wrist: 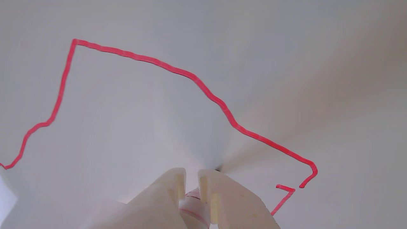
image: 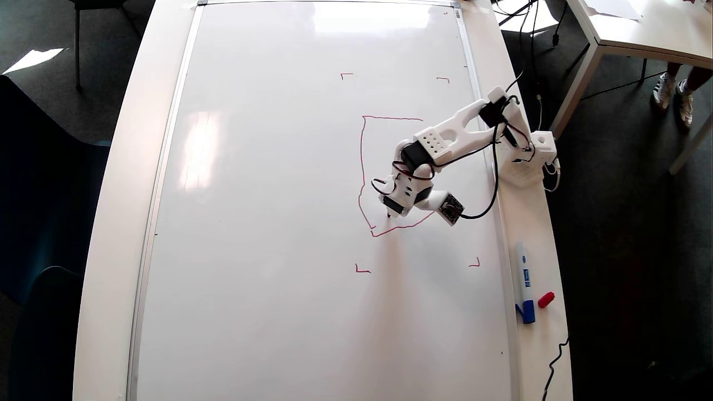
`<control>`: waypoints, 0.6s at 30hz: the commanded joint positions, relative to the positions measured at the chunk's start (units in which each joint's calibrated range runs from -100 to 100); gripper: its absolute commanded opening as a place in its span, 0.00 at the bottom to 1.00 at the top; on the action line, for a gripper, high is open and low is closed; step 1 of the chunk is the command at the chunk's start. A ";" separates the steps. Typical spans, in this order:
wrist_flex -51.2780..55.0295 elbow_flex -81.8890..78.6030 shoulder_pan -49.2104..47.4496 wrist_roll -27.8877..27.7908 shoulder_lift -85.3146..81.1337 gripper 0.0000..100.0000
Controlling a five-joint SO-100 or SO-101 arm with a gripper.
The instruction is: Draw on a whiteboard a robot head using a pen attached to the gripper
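While inside tool (wrist: 191, 178): pen (wrist: 194, 203).

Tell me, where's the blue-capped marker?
In the overhead view the blue-capped marker lies on the table rim right of the whiteboard, beside a loose red cap.

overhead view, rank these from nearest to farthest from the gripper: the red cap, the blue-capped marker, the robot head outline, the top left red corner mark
From the gripper, whose fingers clamp the pen:
1. robot head outline, right beside and around it
2. blue-capped marker, lower right, on the table rim
3. red cap, lower right, just beyond the marker

The top left corner mark, above, is too close to the marker to rank.
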State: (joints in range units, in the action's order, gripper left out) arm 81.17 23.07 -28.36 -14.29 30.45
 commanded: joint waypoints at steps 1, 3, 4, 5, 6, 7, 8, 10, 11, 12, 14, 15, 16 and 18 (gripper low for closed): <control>-1.84 1.03 0.40 0.30 0.03 0.01; -2.89 1.03 0.84 0.30 0.03 0.01; -3.15 1.03 0.92 0.25 0.03 0.01; -3.49 1.03 1.06 0.25 0.03 0.01; -3.75 0.94 1.21 0.25 0.11 0.01; -3.75 0.94 1.43 0.25 0.11 0.01; -3.75 0.94 1.80 0.25 0.11 0.01; -3.84 0.94 2.09 0.14 0.11 0.01; -3.84 0.94 2.17 0.03 0.11 0.01; -3.84 0.94 2.17 -0.02 0.11 0.01; -3.84 0.94 2.61 -0.08 0.11 0.01; -3.84 0.94 2.98 -0.13 0.11 0.01; -3.84 0.94 3.13 -0.24 0.03 0.01; -3.84 0.58 3.86 -0.93 0.03 0.01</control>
State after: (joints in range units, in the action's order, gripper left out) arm 77.03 23.16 -26.17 -14.35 30.54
